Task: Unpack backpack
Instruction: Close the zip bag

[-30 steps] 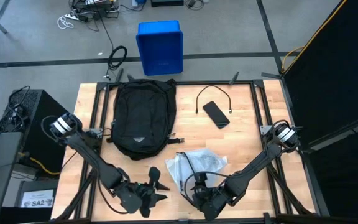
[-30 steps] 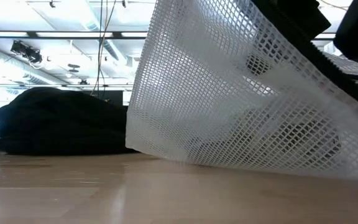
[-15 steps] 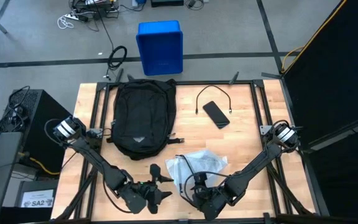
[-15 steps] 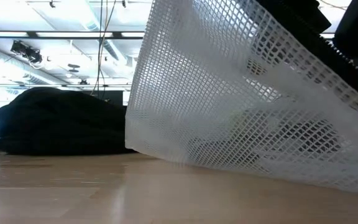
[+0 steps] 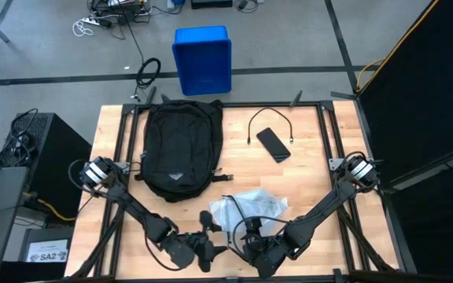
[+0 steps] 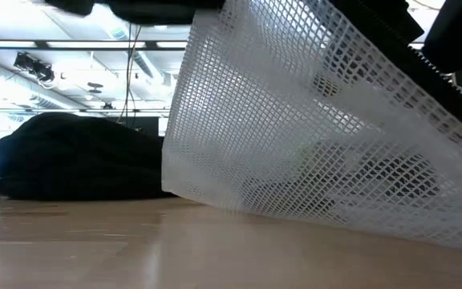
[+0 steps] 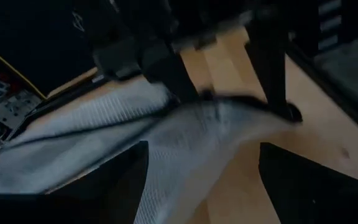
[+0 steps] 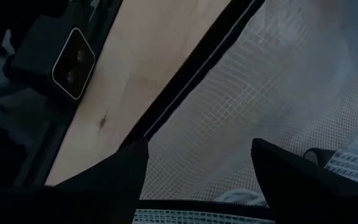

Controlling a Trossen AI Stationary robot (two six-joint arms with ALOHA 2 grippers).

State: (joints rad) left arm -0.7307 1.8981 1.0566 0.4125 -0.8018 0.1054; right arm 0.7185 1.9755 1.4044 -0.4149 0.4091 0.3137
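White mesh pouch [image 5: 249, 206], one backpack [image 5: 179, 148], one phone [image 5: 273, 144]; both arms' fingers apart.

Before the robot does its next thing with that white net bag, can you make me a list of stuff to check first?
1. Left gripper jaws are apart, at the near edge of the white mesh pouch: ok.
2. Right gripper is over the pouch's near edge: ok. Whether it grips the mesh: cannot tell.
3. Pouch is out of the backpack and lies apart from it on the table: ok.
4. Phone and black cable lie on the far side of the table, away from both arms: ok.
5. Whether anything is left inside the backpack: cannot tell.
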